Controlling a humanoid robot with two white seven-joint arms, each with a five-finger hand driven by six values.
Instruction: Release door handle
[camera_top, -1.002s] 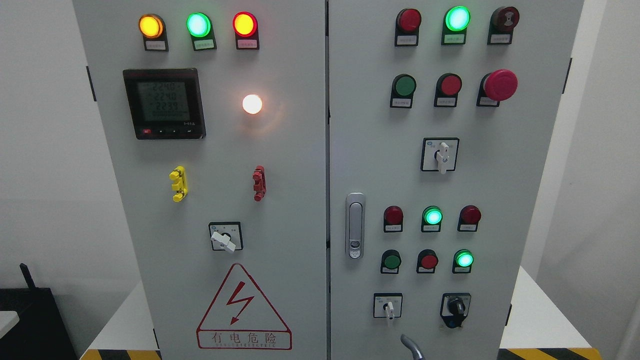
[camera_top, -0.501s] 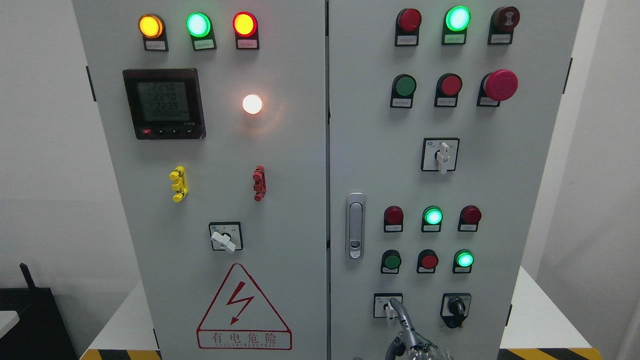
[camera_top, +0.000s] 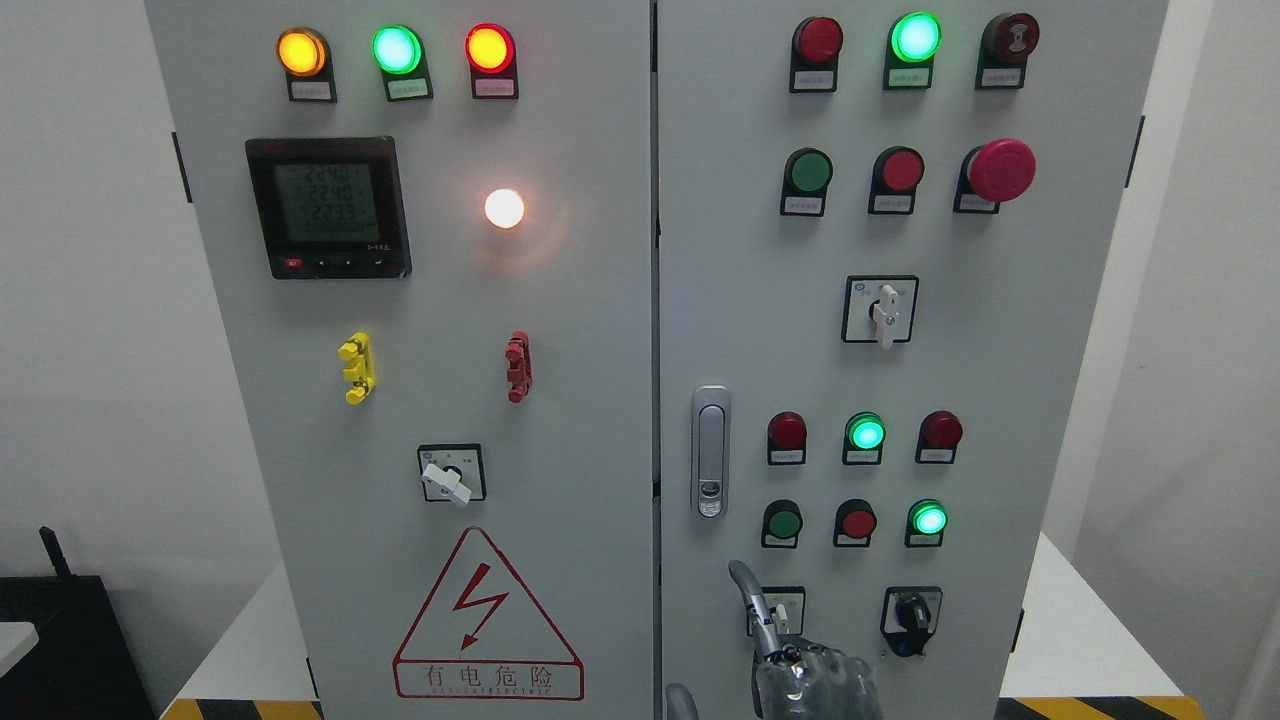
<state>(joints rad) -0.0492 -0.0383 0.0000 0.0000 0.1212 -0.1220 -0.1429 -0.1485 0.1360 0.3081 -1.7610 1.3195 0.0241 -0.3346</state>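
One robot hand (camera_top: 805, 675), index finger (camera_top: 752, 600) extended and the rest curled, holds nothing below the silver latch handle (camera_top: 710, 452) at the left edge of the grey cabinet's right door (camera_top: 1000, 350). Best move up to press the latch's lower end, avoiding nearby switches.

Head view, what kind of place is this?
Probably an electrical or industrial control room: a grey cabinet carries lit indicator lamps, a digital meter and a high-voltage warning sign.
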